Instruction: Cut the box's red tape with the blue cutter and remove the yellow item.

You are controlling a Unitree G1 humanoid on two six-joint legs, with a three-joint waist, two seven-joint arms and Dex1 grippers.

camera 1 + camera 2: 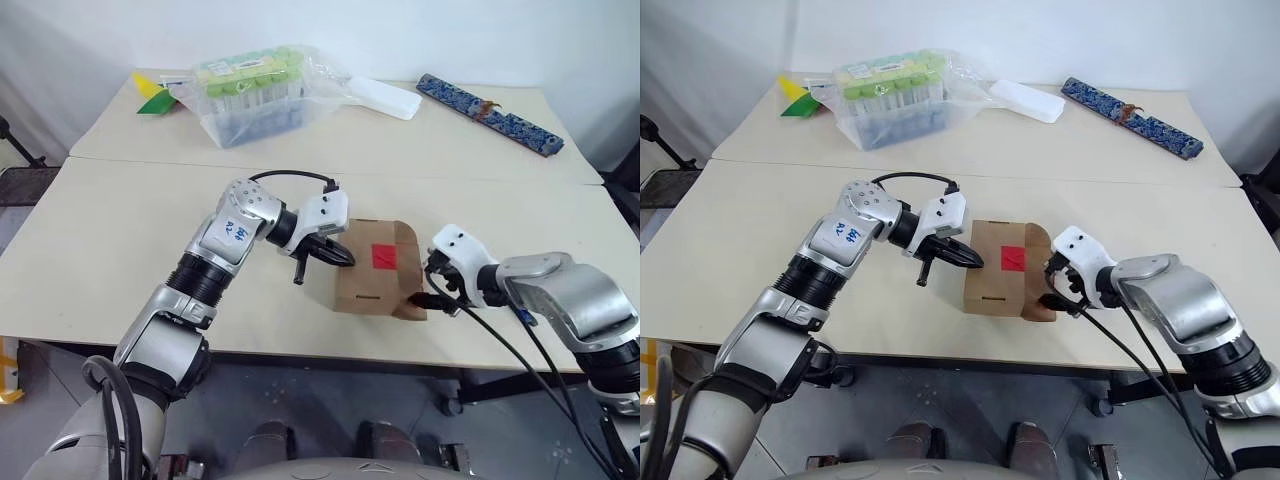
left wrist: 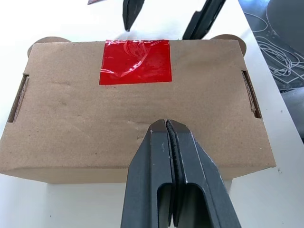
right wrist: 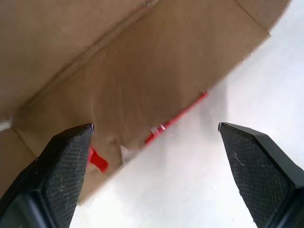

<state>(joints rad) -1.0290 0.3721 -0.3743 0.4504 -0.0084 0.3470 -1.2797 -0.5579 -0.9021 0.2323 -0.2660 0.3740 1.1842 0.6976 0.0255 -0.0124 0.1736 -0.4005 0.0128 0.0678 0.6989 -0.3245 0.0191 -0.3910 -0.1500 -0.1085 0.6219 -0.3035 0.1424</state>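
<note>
Fingers of the left gripper (image 2: 169, 124) press together, empty, over the brown box (image 1: 375, 268) near the table's (image 1: 120, 230) front edge. The right gripper (image 3: 154, 128) gapes wide beside the box's far flap, red tape (image 2: 135, 61) between them

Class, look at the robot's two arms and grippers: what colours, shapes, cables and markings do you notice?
Both arms are silver-grey metal with black ribbed joints and white wrist housings. The left arm carries a white sticker with blue writing, and a black cable loops above its wrist. Black cables trail from the right arm. The left gripper and the right gripper each have two black tapered fingers with textured pads.
</note>
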